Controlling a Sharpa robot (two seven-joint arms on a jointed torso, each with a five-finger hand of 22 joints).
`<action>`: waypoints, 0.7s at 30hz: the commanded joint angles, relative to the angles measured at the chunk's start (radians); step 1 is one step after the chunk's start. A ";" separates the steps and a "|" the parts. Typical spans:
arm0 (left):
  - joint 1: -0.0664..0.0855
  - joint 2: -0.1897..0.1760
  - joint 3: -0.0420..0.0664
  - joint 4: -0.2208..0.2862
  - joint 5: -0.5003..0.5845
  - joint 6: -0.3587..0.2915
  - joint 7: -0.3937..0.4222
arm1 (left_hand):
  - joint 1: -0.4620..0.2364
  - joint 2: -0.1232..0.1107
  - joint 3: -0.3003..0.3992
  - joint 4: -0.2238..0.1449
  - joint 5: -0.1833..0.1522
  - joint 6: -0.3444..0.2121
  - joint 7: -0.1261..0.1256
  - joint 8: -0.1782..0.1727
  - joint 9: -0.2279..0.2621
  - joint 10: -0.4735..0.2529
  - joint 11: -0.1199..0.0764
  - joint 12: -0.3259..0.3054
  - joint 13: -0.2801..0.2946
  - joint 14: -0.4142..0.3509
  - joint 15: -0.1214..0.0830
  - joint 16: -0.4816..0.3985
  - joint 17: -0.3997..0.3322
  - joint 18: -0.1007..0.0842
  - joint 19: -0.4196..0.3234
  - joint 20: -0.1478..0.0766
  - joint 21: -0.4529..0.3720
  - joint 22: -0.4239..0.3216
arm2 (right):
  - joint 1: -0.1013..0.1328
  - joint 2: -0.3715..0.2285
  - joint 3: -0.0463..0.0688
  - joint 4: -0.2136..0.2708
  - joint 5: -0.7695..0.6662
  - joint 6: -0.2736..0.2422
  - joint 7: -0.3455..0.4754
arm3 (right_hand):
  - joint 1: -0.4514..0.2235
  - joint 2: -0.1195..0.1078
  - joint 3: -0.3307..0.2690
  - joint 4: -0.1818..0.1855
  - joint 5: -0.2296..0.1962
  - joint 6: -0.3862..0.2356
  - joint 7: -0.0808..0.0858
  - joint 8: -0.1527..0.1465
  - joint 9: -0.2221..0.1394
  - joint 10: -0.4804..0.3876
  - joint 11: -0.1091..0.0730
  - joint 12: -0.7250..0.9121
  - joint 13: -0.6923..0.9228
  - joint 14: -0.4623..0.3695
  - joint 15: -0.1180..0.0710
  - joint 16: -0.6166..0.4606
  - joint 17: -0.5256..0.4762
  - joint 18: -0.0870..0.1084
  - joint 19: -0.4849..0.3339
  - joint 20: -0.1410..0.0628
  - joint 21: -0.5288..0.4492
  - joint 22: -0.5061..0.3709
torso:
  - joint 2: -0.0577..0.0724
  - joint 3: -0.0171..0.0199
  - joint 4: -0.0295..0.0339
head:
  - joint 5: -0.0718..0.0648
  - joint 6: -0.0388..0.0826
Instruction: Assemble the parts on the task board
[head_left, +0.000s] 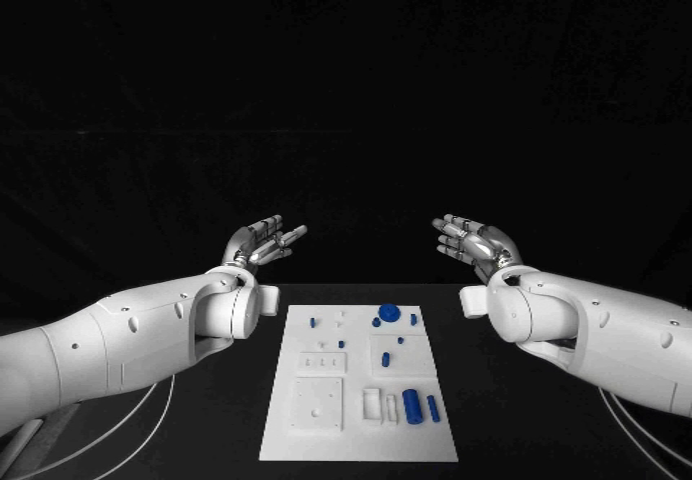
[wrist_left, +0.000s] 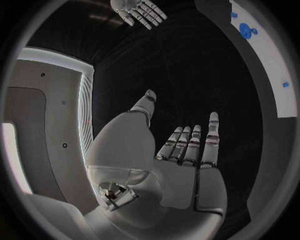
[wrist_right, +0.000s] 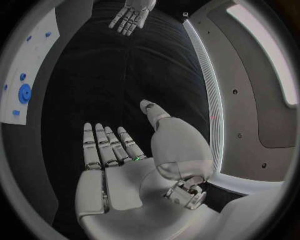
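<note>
Hands raised, palms toward the body, fingers spread, nothing held: left hand (head_left: 261, 243) and right hand (head_left: 477, 243) hover past the far end of the board (head_left: 296, 440), which lies on the black tabletop (head_left: 216, 420) w/ its long axis running toward the robot. Blue parts sit untouched: round disc (head_left: 388, 312) near the far edge, two pegs (head_left: 418, 406) lying lengthwise at the near right corner. Board lies below and nearer the body than both hands; right hand looks closer to the blue parts, so prob. first to reach. Assembly not yet begun.
</note>
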 joint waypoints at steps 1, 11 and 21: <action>0.020 0.014 -0.012 -0.035 -0.002 0.124 -0.056 | 0.062 -0.025 0.003 0.031 -0.005 0.018 0.000 0.007 0.003 0.018 0.002 0.007 0.002 0.018 0.004 0.007 0.002 0.025 0.026 0.007 0.004 0.003 | 0.018 0.004 0.000 -0.035 -0.100 0.211 -0.149 | 0.067 0.003 0.002 -0.023 0.008 0.037 0.055 0.008 0.003 0.042 0.004 0.008 0.004 0.047 0.005 0.006 0.004 0.016 0.041 0.001 0.007 0.004 | 0.000 0.0000 0.0000 | 0.000 0.000; 0.027 0.022 -0.021 -0.064 -0.006 0.164 -0.048 | 0.101 -0.053 0.000 0.070 -0.006 0.014 0.001 0.007 0.003 0.018 0.001 0.007 0.003 0.013 0.004 0.007 0.002 0.023 0.022 0.006 0.004 0.002 | 0.046 0.016 -0.001 -0.147 -0.278 0.314 -0.176 | 0.158 -0.037 -0.014 -0.035 -0.068 0.203 0.011 0.015 0.011 0.212 -0.035 0.015 0.011 0.203 -0.029 0.012 0.010 0.044 0.185 -0.006 0.018 0.012 | 0.000 -0.0007 0.0010 | 0.011 0.014; 0.018 0.005 -0.021 -0.037 -0.008 0.124 0.026 | 0.095 0.004 -0.011 -0.016 -0.004 0.088 0.015 0.009 0.006 0.106 0.014 0.009 0.006 0.100 0.003 0.009 0.005 0.037 0.101 0.007 0.019 0.011 | 0.046 0.046 0.000 -0.172 -0.522 0.266 -0.145 | 0.189 -0.054 0.057 -0.064 -0.063 0.575 -0.018 0.031 0.028 0.602 -0.074 0.028 0.024 0.597 -0.076 0.029 0.026 0.031 0.510 -0.095 0.091 0.032 | 0.004 -0.0016 -0.0010 | 0.012 0.016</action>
